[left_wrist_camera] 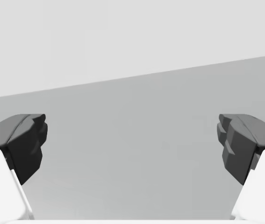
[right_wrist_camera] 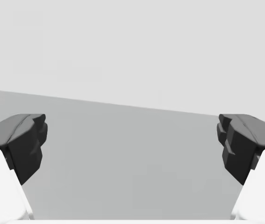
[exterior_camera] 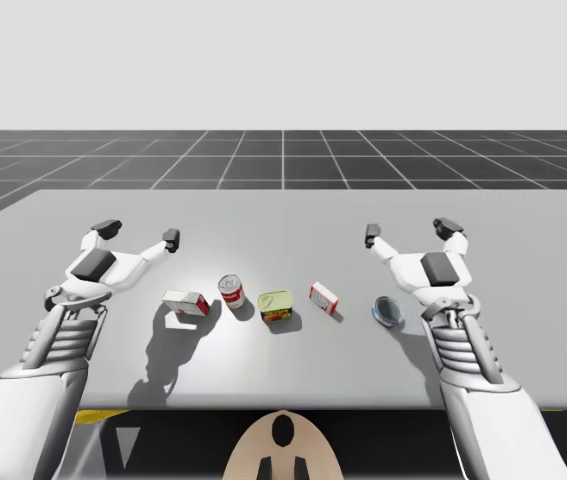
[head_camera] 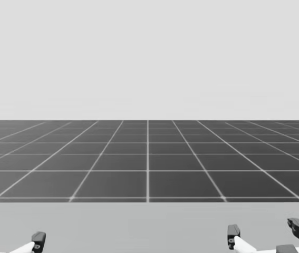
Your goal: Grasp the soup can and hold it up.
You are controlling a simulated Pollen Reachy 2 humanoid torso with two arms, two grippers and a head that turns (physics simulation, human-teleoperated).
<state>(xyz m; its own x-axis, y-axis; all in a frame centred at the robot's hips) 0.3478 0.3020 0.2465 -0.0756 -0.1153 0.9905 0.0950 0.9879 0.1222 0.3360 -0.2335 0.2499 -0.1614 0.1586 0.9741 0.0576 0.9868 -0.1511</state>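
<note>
None of the task is done: the red-and-white cylindrical soup can [exterior_camera: 231,291] stands untouched near the grey table's [exterior_camera: 283,215] front edge, left of middle. My left gripper [exterior_camera: 139,233] and right gripper [exterior_camera: 409,231] hover spread wide, empty, well apart from it. A white-and-red box [exterior_camera: 185,303] and a green rectangular tin [exterior_camera: 276,305] flank the can closely and would likely crowd a grasp.

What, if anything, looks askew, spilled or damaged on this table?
Nothing looks spilled or damaged. The soup can stands upright. The flat bluish can at the row's right end seems tipped on its edge, and the small red-and-white box lies at an angle to the others.
</note>
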